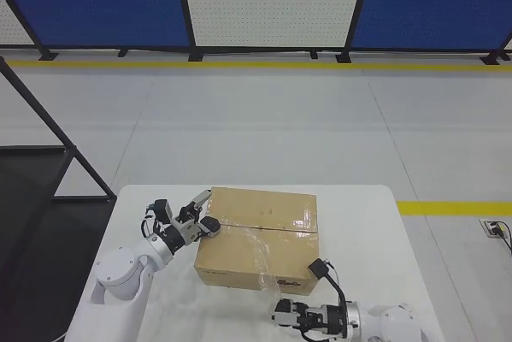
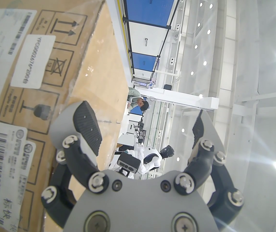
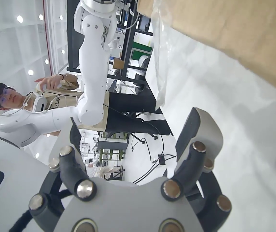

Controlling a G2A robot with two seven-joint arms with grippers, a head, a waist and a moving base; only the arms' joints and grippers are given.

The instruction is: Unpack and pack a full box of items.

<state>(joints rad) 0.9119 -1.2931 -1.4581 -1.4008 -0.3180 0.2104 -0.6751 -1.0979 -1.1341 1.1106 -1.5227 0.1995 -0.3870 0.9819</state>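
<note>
Jaws spread on both: left gripper (image 2: 141,119) at box (image 1: 257,239) end, right gripper (image 3: 133,124) near its front. Box closed, brown cardboard, clear-taped, centred on table (image 1: 367,256); white barcode labels (image 2: 6,153), handling symbols (image 2: 65,28) on end

You have one cardboard box (image 1: 260,239) to reckon with, and one white table (image 1: 367,256) under it. Count one loose strip of clear film (image 3: 158,49) on that box. On its printed side you can make out three white labels (image 2: 32,61). You have two grippers, the left gripper (image 2: 142,112) and the right gripper (image 3: 133,121); each has two fingers (image 2: 87,124), four in all
</note>
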